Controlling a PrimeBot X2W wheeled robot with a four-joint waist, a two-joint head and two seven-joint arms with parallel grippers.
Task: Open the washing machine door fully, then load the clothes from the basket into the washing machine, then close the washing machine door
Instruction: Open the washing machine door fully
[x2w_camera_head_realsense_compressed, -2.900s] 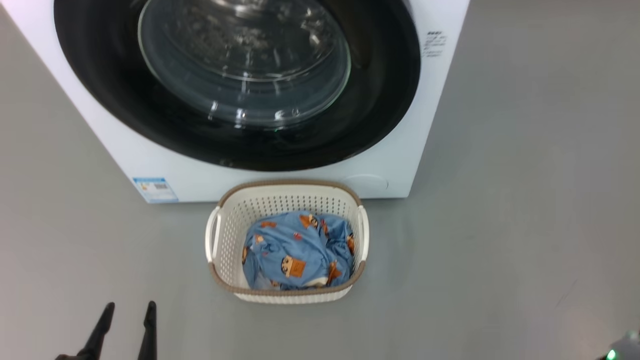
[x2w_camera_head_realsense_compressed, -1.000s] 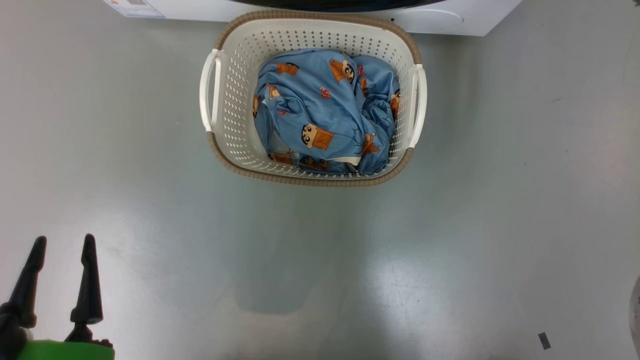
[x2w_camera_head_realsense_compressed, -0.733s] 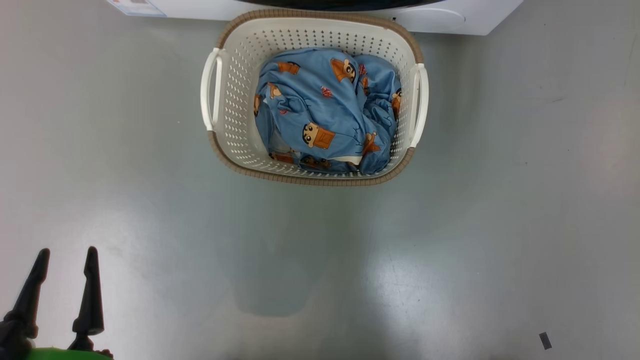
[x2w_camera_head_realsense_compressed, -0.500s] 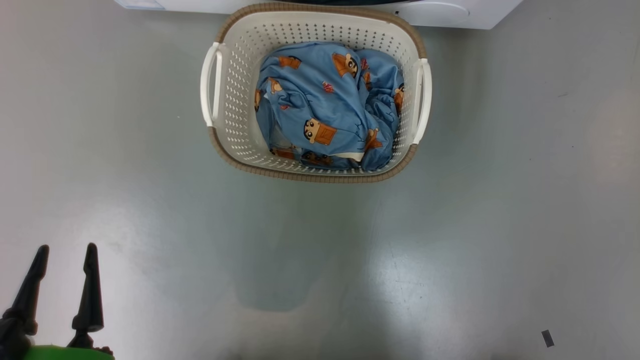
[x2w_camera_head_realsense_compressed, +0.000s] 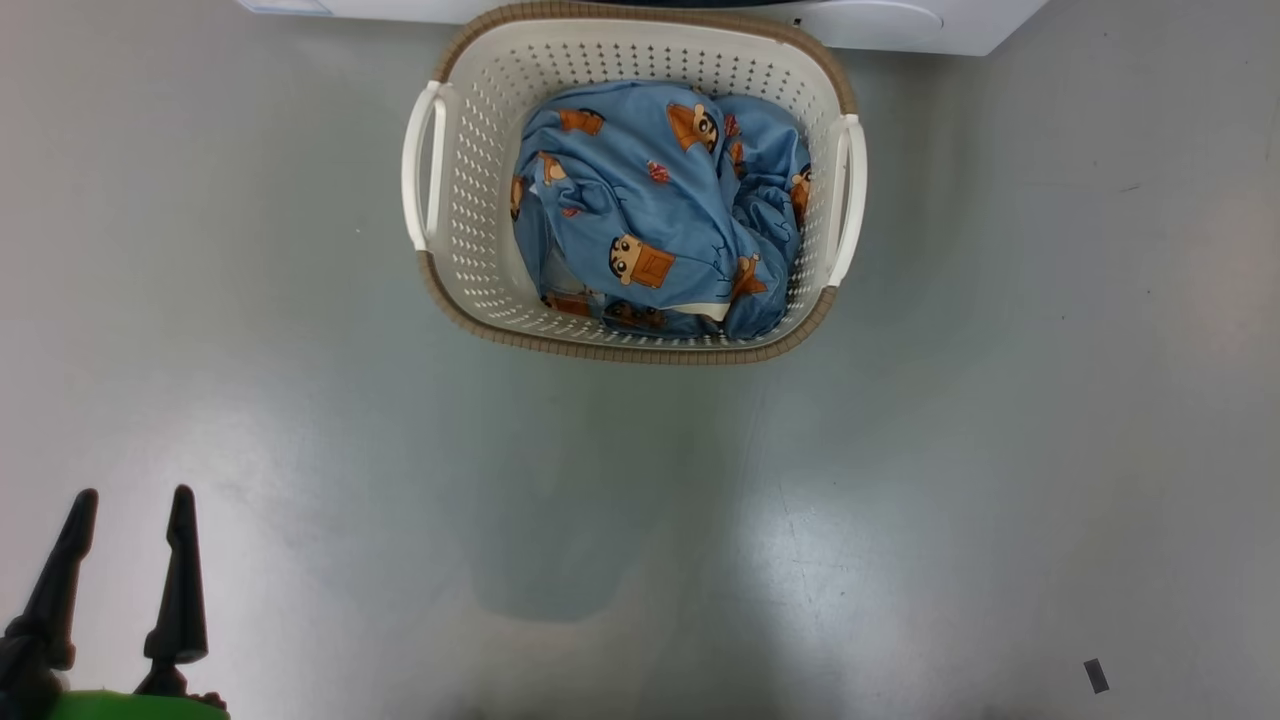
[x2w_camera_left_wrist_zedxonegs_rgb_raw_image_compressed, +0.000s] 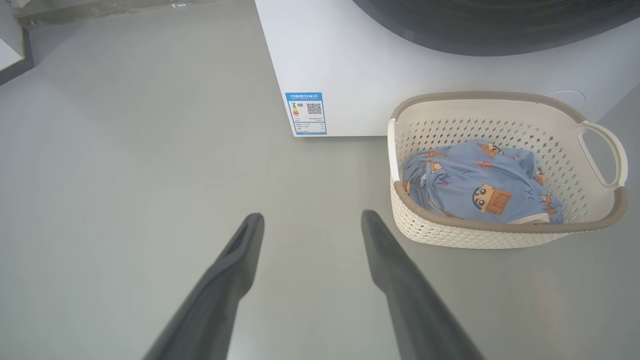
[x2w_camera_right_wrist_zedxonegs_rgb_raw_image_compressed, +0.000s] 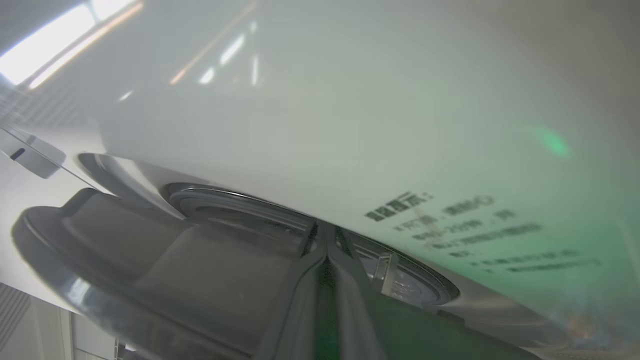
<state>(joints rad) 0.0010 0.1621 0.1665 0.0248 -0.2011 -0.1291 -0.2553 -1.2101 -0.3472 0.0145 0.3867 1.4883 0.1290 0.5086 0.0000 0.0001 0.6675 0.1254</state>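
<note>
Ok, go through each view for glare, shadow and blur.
Head view: sharp, with pale glare and a soft shadow on the floor. Left wrist view: basket crisp, left gripper soft near the lens. Right wrist view: light streaks reflect on the washing machine, its printed text is smeared, a green cast tints the right side, and the shut right gripper is blurred.

Laundry corner, bare grey floor (x2w_camera_head_realsense_compressed: 900, 500), white washing machine (x2w_camera_left_wrist_zedxonegs_rgb_raw_image_compressed: 350, 60) with energy label (x2w_camera_left_wrist_zedxonegs_rgb_raw_image_compressed: 306, 113), basket (x2w_camera_head_realsense_compressed: 620, 352) of clothes (x2w_camera_head_realsense_compressed: 650, 200) before it
</note>
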